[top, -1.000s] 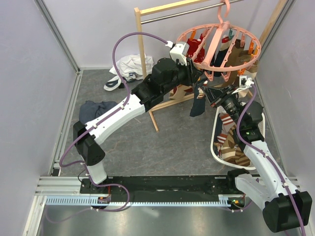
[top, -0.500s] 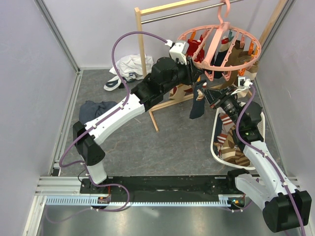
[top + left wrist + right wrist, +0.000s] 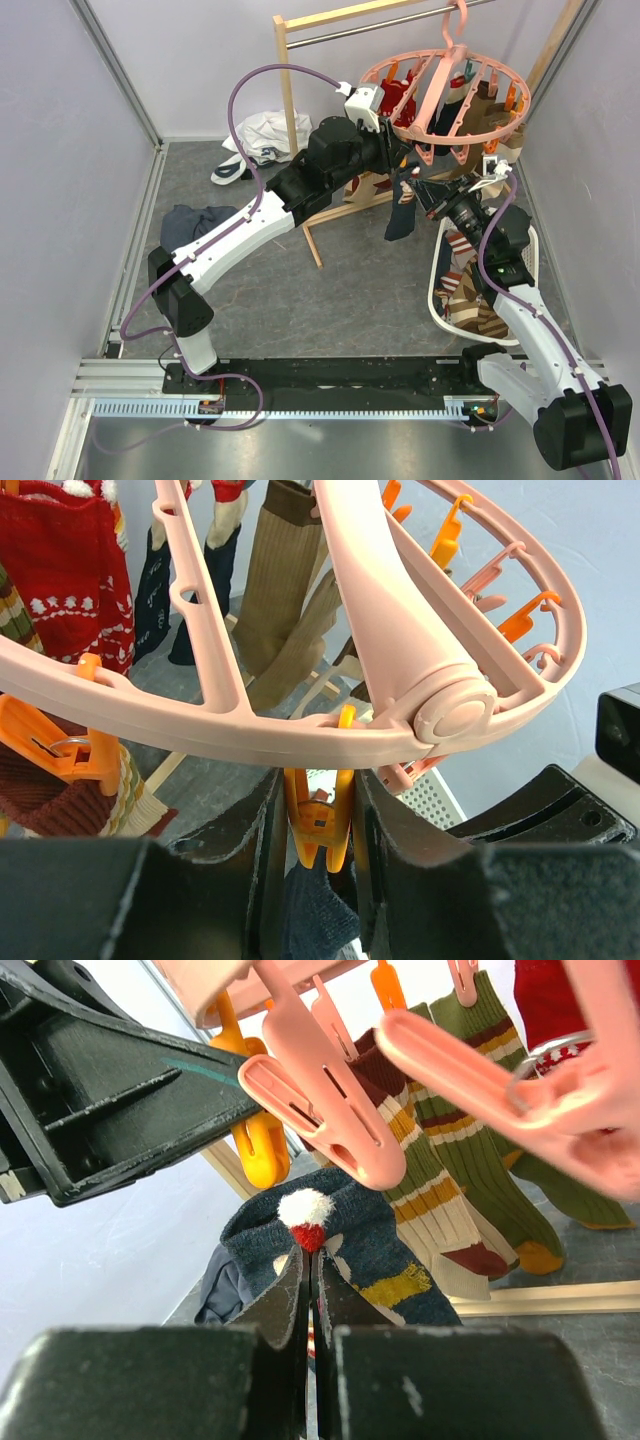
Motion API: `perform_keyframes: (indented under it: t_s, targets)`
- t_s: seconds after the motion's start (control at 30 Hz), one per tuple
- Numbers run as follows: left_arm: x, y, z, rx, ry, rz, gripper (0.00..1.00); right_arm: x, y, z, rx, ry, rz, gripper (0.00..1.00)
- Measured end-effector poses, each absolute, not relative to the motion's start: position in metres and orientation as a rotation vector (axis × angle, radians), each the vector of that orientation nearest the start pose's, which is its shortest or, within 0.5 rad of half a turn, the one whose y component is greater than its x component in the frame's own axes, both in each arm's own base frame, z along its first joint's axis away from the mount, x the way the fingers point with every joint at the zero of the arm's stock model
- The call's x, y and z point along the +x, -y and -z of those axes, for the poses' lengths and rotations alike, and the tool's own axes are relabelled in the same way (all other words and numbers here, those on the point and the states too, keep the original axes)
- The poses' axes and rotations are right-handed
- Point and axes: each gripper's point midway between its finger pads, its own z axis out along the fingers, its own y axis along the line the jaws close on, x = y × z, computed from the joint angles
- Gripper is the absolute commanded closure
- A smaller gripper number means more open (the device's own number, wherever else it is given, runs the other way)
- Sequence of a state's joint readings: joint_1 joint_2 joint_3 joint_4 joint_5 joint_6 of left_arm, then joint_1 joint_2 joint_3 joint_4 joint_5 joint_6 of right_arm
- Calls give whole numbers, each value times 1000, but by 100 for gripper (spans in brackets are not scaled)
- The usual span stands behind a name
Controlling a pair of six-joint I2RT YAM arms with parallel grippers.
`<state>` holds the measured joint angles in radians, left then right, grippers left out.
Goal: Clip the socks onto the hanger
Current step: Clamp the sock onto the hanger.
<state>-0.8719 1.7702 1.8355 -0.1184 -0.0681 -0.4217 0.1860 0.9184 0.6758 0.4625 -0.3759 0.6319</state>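
1. Hanger (image 3: 445, 100): the round pink hanger hangs by its hook from the metal bar (image 3: 350, 35) of the wooden rail, above the grey worktop (image 3: 300, 290). Several socks (image 3: 285, 580) hang clipped under its ring, among them a red patterned sock (image 3: 60, 570) and brown ribbed ones.

2. Left fingers (image 3: 240, 880): raised to the near rim of the hanger. They are pressed against both sides of 1 orange clip (image 3: 318, 825) that hangs below the ring. The clip sits upright between them.

3. Right fingers (image 3: 283, 1310): just beneath the hanger's near rim, close to the left fingers. They are clenched on the cuff of a navy sock (image 3: 370, 1250) with a white pom-pom and a yellow mark. The cuff lies directly below the orange clip, apart from it. The rest of this sock dangles under the hanger toward the worktop.

4. White basket (image 3: 433, 290): on the worktop below the hanger's right side, holding more striped socks in brown, cream and red.
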Motion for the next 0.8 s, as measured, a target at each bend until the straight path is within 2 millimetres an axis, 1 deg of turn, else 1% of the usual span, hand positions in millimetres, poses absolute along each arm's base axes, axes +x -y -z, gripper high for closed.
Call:
perform_keyframes:
  t_s: [0.3, 0.53, 0.8]
  targets:
    - [357, 432, -395, 330, -1683, 926, 98, 323, -149, -344, -10, -1423, -929, 100]
    - [357, 432, -395, 330, -1683, 926, 98, 324, -148, -354, -17, -1394, -929, 100]
    - [357, 433, -394, 330, -1682, 926, 98, 326, -150, -358, -12, -1373, -947, 100]
